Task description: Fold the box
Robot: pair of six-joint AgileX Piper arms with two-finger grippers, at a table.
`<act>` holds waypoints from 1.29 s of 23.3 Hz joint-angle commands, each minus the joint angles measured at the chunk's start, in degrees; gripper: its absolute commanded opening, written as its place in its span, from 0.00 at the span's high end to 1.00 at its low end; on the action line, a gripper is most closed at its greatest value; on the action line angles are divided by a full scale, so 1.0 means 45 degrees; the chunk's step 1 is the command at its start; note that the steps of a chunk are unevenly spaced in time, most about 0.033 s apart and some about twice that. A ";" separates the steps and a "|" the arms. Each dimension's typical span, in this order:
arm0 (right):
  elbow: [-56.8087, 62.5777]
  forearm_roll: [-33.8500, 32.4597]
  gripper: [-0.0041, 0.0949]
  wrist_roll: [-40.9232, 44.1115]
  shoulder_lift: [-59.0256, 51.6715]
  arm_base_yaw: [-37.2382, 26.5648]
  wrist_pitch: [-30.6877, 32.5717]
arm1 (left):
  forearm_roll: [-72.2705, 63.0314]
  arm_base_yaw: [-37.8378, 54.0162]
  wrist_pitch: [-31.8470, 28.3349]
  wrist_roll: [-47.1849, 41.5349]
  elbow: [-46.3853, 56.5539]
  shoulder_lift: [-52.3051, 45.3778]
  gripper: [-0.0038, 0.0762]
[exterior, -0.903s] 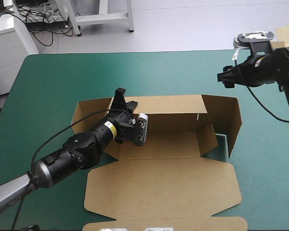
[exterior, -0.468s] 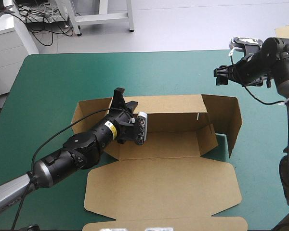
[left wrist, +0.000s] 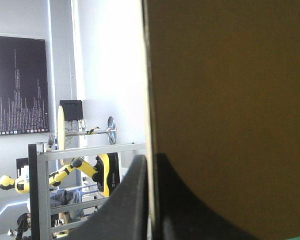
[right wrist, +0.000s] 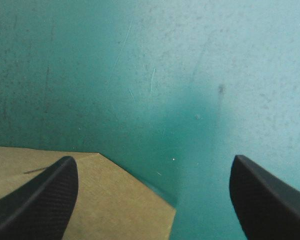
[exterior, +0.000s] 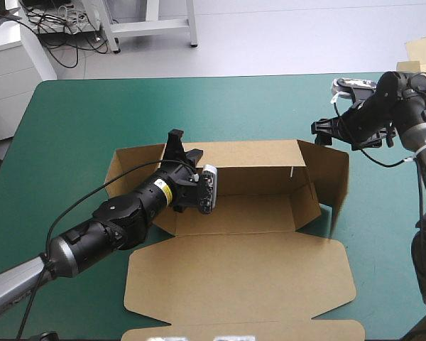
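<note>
Right gripper (exterior: 318, 129) – fingers apart, held just above raised end flap (exterior: 335, 174), flap at 6 o'clock; nearer arm. Left gripper (exterior: 184, 145) clamped on back wall (exterior: 255, 153). Box (exterior: 255, 277) seen mid-table – long axis 9–3.

The right hand (right wrist: 153, 162) holds its black fingers (right wrist: 37, 205) spread wide above the teal-green bench (right wrist: 165, 75) cover. A brown corner of the box (right wrist: 85, 197) lies under one finger, reaching partway into the gap.

box (exterior: 248, 280): plain brown | cover (exterior: 92, 114): teal-green | left gripper (left wrist: 151, 157): black | right gripper (right wrist: 153, 160): black
</note>
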 commanded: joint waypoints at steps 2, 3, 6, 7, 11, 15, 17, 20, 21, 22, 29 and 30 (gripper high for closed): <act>0.0488 0.0067 0.18 -0.0394 -0.1182 -0.0123 0.0158 | 0.0155 -0.0068 -0.0347 -0.0166 -0.0281 -0.0299 0.96; 0.0647 0.0067 0.18 -0.0394 -0.1279 -0.0123 0.0158 | 0.0171 -0.0068 -0.0347 -0.0166 -0.0281 -0.0299 0.96; 0.1525 0.0145 0.19 -0.0820 -0.1772 -0.0123 0.0140 | 0.0241 -0.0068 -0.0347 -0.0166 -0.0281 -0.0299 0.96; 0.1723 0.0180 0.19 -0.0974 -0.1888 -0.0123 0.0140 | 0.0241 -0.0068 -0.0347 -0.0166 -0.0281 -0.0299 0.96; 0.3629 0.1257 0.21 -0.2286 -0.3295 -0.0123 -0.1885 | 0.0241 -0.0068 -0.0150 -0.0166 -0.0281 -0.0299 0.96; 0.5436 0.2307 0.21 -0.4786 -0.4735 -0.0123 -0.3120 | 0.0296 -0.0068 -0.0066 -0.0166 -0.0281 -0.0299 0.96; 0.6395 0.2574 0.21 -0.5969 -0.5311 -0.0123 -0.3706 | 0.0296 -0.0068 -0.0066 -0.0166 -0.0281 -0.0299 0.96; 0.7131 0.2742 0.21 -0.6730 -0.5671 -0.0123 -0.3969 | 0.0328 -0.0068 -0.0066 -0.0166 -0.0281 -0.0299 0.96; 0.7368 0.2848 0.21 -0.6898 -0.5727 -0.0123 -0.4063 | 0.0331 -0.0068 -0.0066 -0.0166 -0.0281 -0.0299 0.96; 0.7575 0.2966 0.21 -0.7020 -0.5789 -0.0123 -0.4183 | 0.0352 -0.0068 -0.0066 -0.0166 -0.0281 -0.0299 0.96; 0.8379 0.4704 0.21 -0.8529 -0.5816 -0.0123 -0.3916 | 0.0405 -0.0068 -0.0066 -0.0166 -0.0281 -0.0299 0.96; 0.8441 0.4727 0.21 -0.8545 -0.5816 -0.0123 -0.3738 | 0.0405 -0.0068 -0.0066 -0.0166 -0.0281 -0.0299 0.96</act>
